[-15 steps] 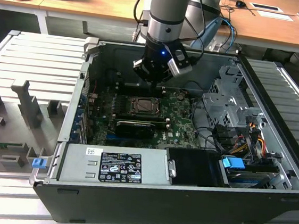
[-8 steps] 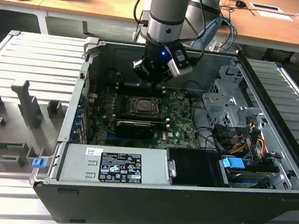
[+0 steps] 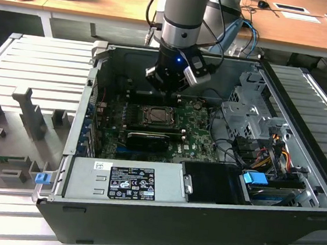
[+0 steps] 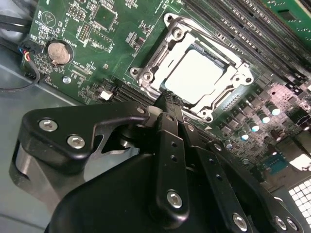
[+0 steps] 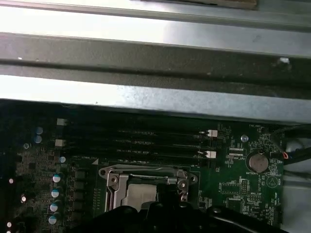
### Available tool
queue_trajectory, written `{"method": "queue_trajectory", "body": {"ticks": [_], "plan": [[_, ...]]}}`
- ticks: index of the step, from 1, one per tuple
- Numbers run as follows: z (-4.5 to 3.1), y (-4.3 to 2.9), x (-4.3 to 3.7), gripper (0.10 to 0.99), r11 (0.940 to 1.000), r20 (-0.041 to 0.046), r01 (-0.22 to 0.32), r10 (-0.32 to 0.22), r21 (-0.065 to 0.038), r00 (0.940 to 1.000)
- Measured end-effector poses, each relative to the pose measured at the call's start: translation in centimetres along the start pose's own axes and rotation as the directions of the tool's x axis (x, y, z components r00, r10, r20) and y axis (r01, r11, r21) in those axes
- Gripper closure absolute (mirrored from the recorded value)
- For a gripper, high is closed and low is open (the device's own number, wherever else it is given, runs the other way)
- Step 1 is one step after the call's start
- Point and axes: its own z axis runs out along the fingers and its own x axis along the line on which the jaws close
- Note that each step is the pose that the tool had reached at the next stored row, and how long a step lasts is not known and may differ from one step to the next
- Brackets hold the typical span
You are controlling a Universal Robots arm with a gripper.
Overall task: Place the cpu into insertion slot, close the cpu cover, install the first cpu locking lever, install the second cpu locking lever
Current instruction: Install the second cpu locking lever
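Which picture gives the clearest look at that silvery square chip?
The second wrist view: the cpu lies fully visible, framed by the cpu cover. The first wrist view shows part of it behind the gripper; the exterior view shows it small and dark.

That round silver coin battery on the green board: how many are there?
1. The coin battery sits on the green board near the cpu cover; others may be hidden.

Silvery cpu [image 4: 200, 75] in insertion slot [image 4: 146, 76]

An open black case [image 3: 141, 225] fills the frame's centre, with a green motherboard [image 3: 196, 140] inside, a blue connector [image 3: 255, 180] lower right, and grey racks [image 3: 33, 85] left.
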Motion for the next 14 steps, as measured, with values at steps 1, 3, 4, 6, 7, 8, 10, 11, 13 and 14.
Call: {"method": "queue_trajectory", "body": {"ticks": [1,3,4,6,7,8,10,11,13,14], "plan": [[-0.01,-0.10,0.01,0.980,1.0000,-0.0001,0.000,0.000,0.000,1.0000],[-0.03,-0.30,0.02,0.980,1.0000,0.0000,0.000,0.000,0.000,1.0000],[-0.12,-0.36,0.03,0.980,1.0000,-0.0001,0.000,0.000,0.000,1.0000],[-0.47,-0.40,0.02,0.980,1.0000,0.0000,0.000,0.000,0.000,1.0000],[-0.78,-0.40,0.02,0.980,1.0000,-0.0001,0.000,0.000,0.000,1.0000],[-0.81,-0.47,0.02,0.980,1.0000,0.0001,0.000,0.000,0.000,1.0000],[-0.84,-0.87,0.05,0.980,1.0000,0.0000,0.000,0.000,0.000,1.0000],[-0.85,-1.03,0.06,0.980,1.0000,0.0000,0.000,0.000,0.000,1.0000],[-0.87,-1.42,0.09,0.980,1.0000,0.0000,0.000,0.000,0.000,1.0000],[-0.88,-1.58,0.11,0.980,1.0000,0.0000,0.000,0.000,0.000,1.0000]]}}
